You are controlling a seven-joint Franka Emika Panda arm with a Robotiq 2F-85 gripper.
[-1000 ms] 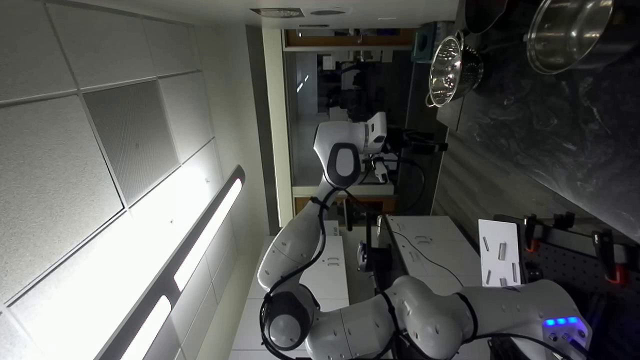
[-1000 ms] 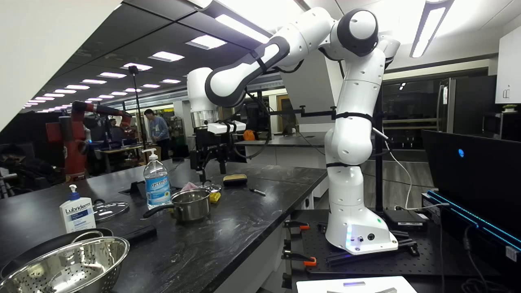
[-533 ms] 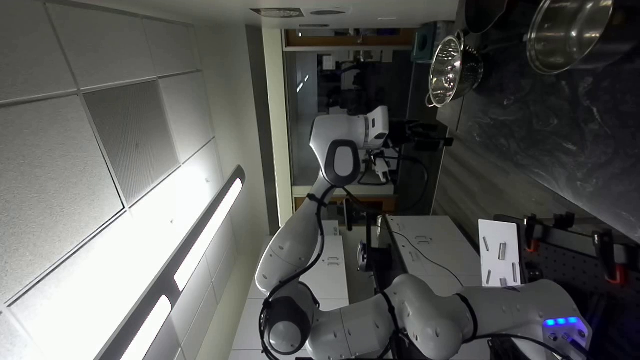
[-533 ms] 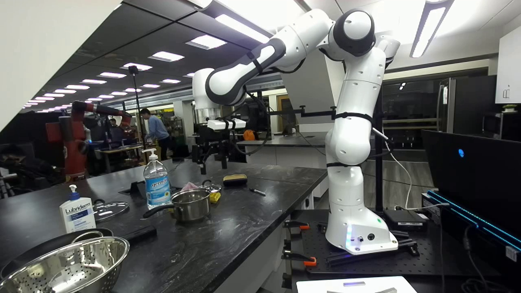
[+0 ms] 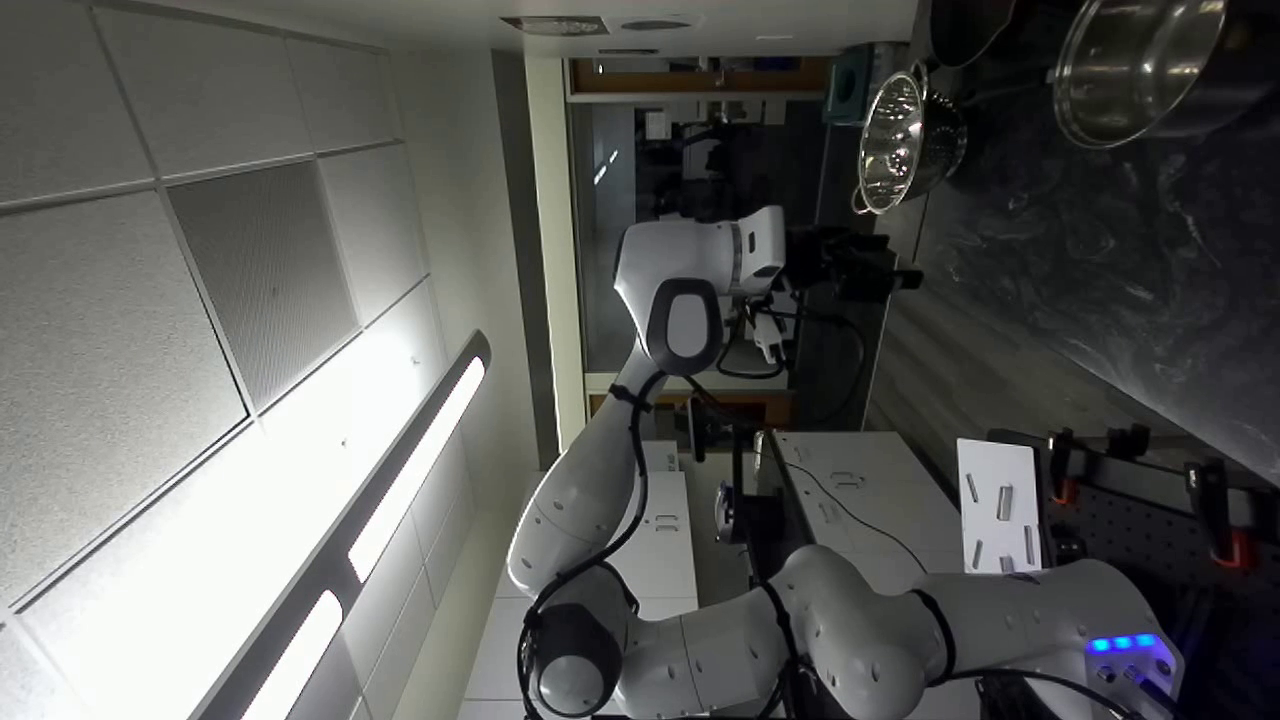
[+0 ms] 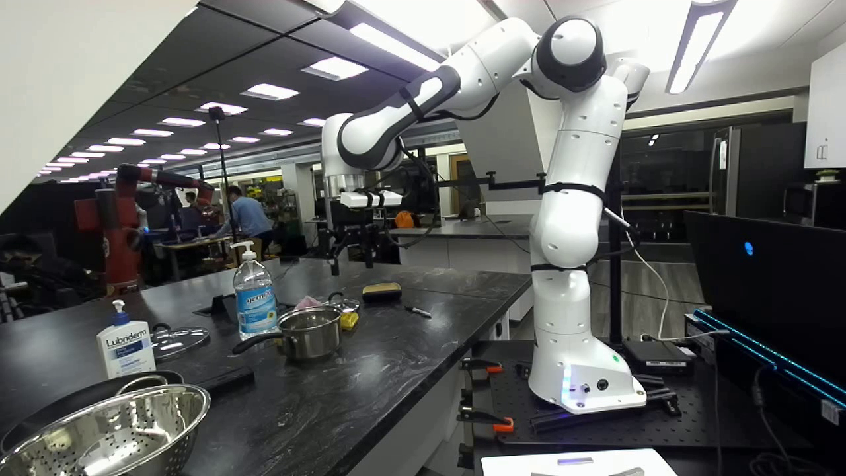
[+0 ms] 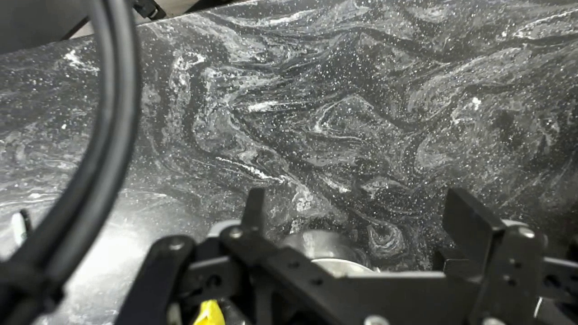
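Hazard: gripper is hanging over the counter, near the pot.
Fingers are standing wide apart, gripping nothing. In an exterior view, the pot is sitting left of centre beside a bottle. The gripper is partly masking the pot in the wrist view; misjudged lowering is risking a knocked rim.

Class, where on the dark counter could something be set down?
Bare counter lies between saucepan, black pan and robot-side edge; also from marker to nearest corner. Crowded: among saucepan, sanitizer bottle and yellow item; also around colander and lotion bottle.
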